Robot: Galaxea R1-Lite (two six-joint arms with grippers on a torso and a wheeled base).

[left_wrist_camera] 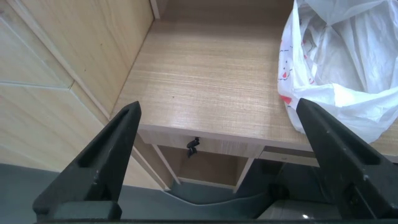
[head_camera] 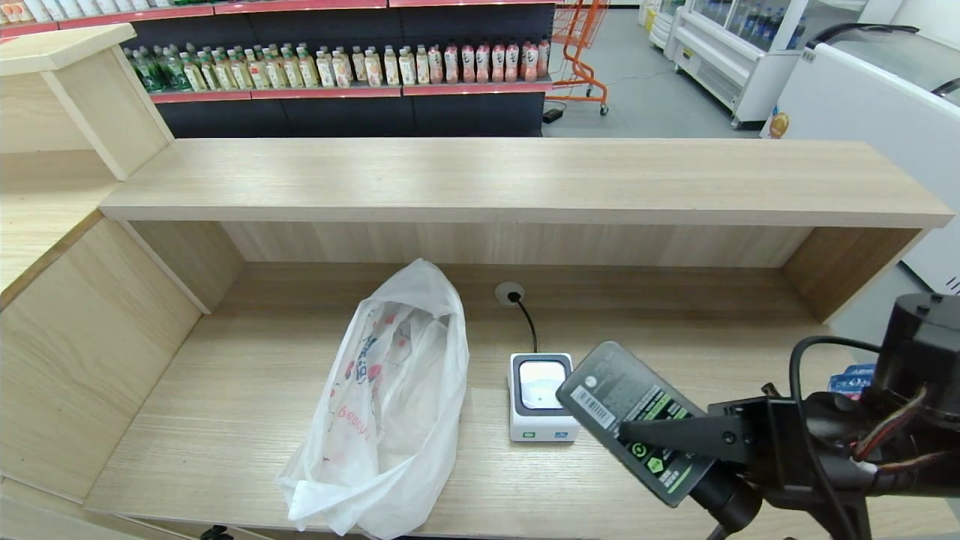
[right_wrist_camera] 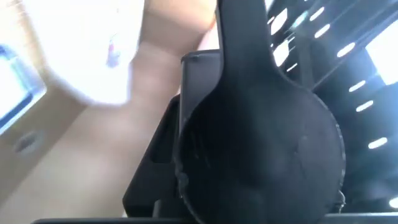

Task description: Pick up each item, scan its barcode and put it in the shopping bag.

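Head view: dark flat box [head_camera: 622,405] pinched in the right gripper [head_camera: 646,442], barcode side up, tilted, overlapping the near right corner of the white scanner [head_camera: 541,396] on the surface [head_camera: 225,420]. White shopping bag [head_camera: 390,405] lying left of the scanner, apart from box and gripper. Left wrist view: left gripper [left_wrist_camera: 219,106] spread wide above the surface's near edge, just beside the bag.
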